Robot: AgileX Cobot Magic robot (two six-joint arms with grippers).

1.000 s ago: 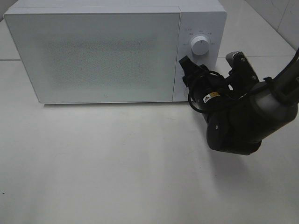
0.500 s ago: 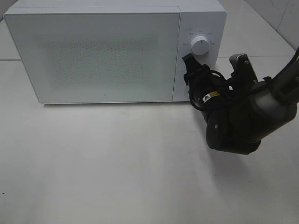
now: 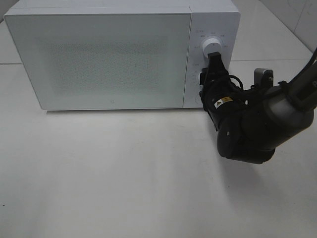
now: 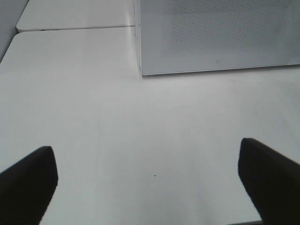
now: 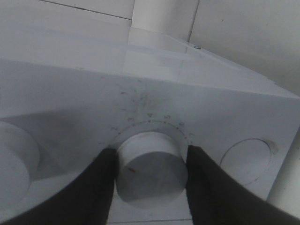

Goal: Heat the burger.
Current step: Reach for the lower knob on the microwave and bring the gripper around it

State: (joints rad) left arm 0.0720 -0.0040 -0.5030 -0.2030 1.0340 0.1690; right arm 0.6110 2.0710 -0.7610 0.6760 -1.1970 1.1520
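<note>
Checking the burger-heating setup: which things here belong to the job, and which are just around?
In the job: microwave, door shut; dial; right gripper closed on it.
Just around: left gripper, open over the table; upper knob. No burger in view.

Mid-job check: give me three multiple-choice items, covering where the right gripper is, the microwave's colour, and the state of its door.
1. Where is the right gripper?
A. At a dial on the control panel of the microwave
B. Flat on the table, far from the microwave
C. Resting on top of the microwave

2. What colour is the microwave?
A. Black
B. White
C. Red

3. What state is the microwave door in?
A. Swung wide open
B. Taken off
C. Closed

Answers:
1. A: in the right wrist view its dark fingers sit against both sides of the dial.
2. B: the housing and panel are white, the door's front grey.
3. C: the door lies flush with the front, and no cavity shows.
</note>
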